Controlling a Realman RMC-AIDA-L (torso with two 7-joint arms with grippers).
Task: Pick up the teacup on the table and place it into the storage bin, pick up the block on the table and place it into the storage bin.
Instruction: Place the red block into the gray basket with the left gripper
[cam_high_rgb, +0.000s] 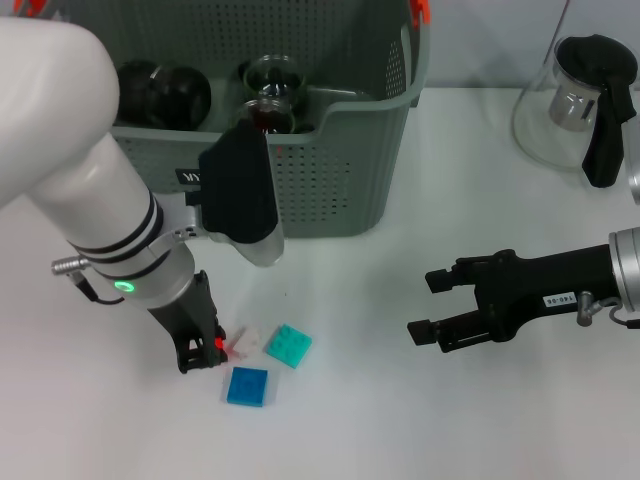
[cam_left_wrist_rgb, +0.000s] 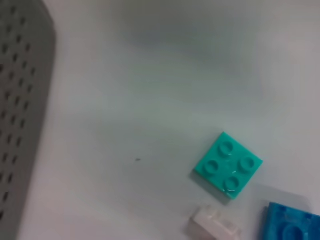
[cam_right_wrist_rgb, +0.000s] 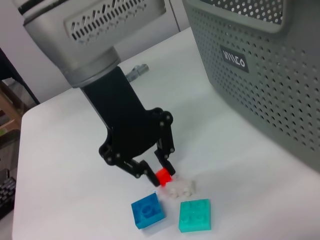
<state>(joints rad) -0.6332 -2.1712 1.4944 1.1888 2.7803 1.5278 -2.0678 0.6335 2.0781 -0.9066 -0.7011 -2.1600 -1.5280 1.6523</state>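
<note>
1. On the white table (cam_high_rgb: 400, 420), the left gripper (cam_high_rgb: 205, 352) is lowered to the surface, its fingers pinched narrow on a small red block (cam_right_wrist_rgb: 163, 177).
2. Touching the red block lies a white block (cam_right_wrist_rgb: 181, 188); just beside that lie a teal block (cam_high_rgb: 288, 345) and a blue block (cam_high_rgb: 247, 386), both flat on the table.
3. The storage bin (cam_high_rgb: 340, 170) stands at the far side of the table, behind the blocks; its black label (cam_right_wrist_rgb: 233, 57) faces the blocks.
4. Inside the bin sit dark round objects (cam_high_rgb: 165, 95) and a glass teacup (cam_high_rgb: 272, 85).
5. The right gripper (cam_high_rgb: 425, 305) hovers over bare table, well apart from the blocks, fingers spread wide and holding nothing.
6. A glass teapot (cam_high_rgb: 580, 100) with a black lid stands at the far right of the table.
</note>
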